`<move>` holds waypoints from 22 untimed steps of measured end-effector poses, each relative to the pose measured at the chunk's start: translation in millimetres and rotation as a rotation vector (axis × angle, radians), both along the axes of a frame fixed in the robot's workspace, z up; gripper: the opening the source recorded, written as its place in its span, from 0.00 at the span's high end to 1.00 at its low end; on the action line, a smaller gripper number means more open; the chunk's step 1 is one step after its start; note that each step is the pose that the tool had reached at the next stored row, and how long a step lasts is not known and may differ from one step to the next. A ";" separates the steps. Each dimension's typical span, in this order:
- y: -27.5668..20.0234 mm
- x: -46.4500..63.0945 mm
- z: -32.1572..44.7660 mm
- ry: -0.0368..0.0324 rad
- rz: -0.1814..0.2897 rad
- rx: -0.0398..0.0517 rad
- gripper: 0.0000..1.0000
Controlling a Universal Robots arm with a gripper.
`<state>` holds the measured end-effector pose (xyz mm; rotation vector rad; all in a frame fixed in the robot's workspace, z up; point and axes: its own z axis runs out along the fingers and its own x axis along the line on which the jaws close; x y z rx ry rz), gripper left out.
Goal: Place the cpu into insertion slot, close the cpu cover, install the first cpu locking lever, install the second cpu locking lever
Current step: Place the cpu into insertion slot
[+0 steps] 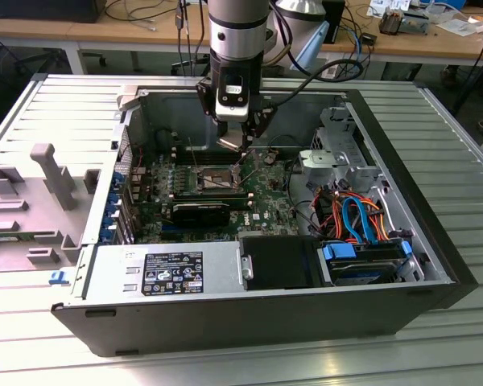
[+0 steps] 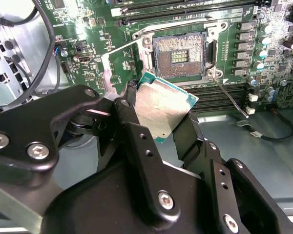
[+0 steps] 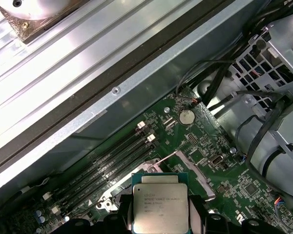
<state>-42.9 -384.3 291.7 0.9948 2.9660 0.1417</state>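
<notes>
The black two-fingered gripper (image 2: 157, 113) holds the small flat square cpu with a dull silver metal top (image 2: 167, 103). Its jaws are drawn narrow onto two opposite edges of the chip. The chip is close by the small square dark insertion slot with a silver-grey metal rim (image 2: 179, 54) on the green motherboard (image 2: 112, 29), but is not seated in it; the slot's contacts lie bare. The thin silver-grey square cpu cover frame (image 2: 106, 73) is swung open at one edge of the slot. A thin metal locking lever (image 2: 229, 97) angles away from the slot's opposite corner. In the exterior view the gripper hangs inside the open grey computer case (image 1: 225, 322), near its far wall.
</notes>
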 end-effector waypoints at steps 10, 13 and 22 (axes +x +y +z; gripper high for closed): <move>0.0 0.0 -0.1 0.0000 -0.011 0.0000 0.45; 0.0 0.0 -0.1 0.0000 -0.015 0.0000 0.45; 0.0 0.0 -0.2 0.0000 -0.023 0.0000 0.45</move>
